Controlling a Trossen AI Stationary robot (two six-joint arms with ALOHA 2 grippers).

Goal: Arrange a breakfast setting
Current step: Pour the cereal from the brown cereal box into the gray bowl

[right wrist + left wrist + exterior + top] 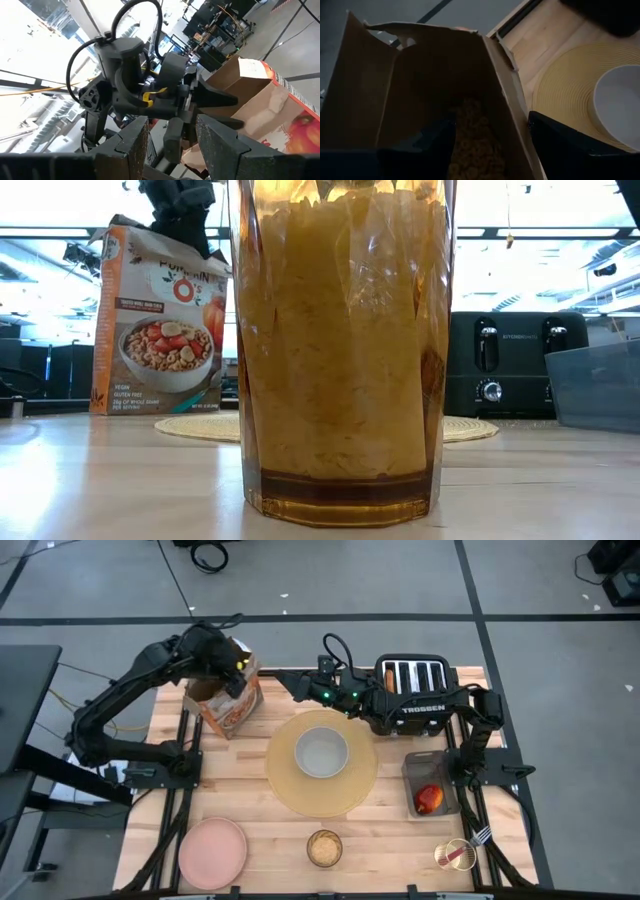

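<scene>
Currently left gripper (236,668) straddles the open top wall of the cereal box (228,705), standing at the desk's (260,815) far left. Right gripper (300,683) hovers beside it, fingers spread. Grey bowl (321,752) sits centred on the tan placemat (290,785); amber glass (324,848), pink plate (213,851) near the front edge.

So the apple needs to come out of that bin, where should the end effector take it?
Grip the apple across its round sides, coming straight down from above: it sits low in the open-topped grey bin, whose walls block any sideways approach.
</scene>
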